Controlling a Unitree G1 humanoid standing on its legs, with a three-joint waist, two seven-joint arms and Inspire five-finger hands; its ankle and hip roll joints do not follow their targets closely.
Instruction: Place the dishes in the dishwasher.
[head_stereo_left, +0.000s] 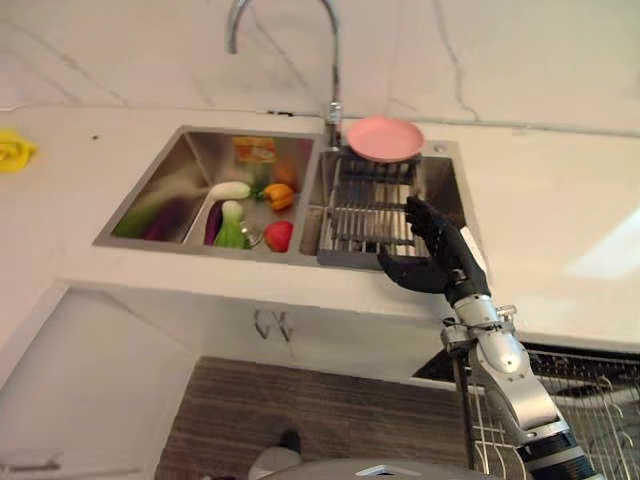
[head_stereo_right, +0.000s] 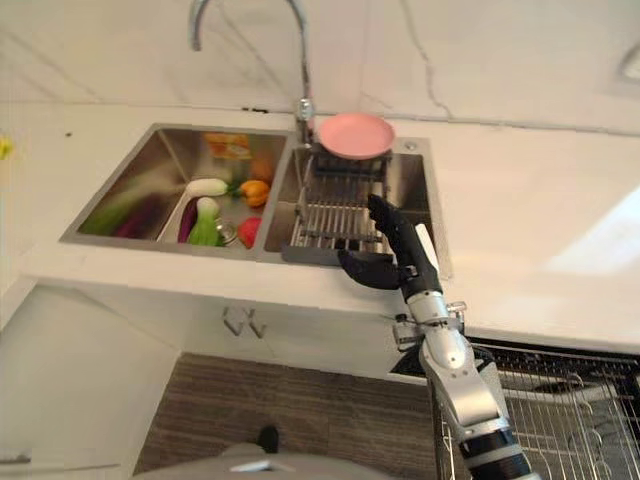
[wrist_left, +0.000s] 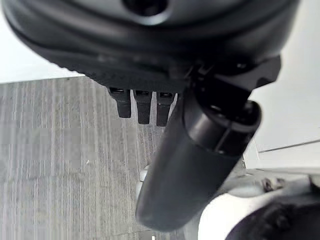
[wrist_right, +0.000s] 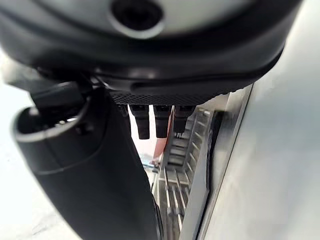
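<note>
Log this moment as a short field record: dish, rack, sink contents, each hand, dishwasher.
dish: round pink plate, resting on the far end of the rack, untouched
rack: metal wire drying rack set in the right basin of the stainless steel double sink
sink contents: vegetables in the left basin
right hand: dark right hand, fingers straight, over the rack's near right corner, holding nothing
left hand: left hand hangs over grey wood-look floor, fingers straight
dishwasher: wire dishwasher basket pulled out at lower right
</note>
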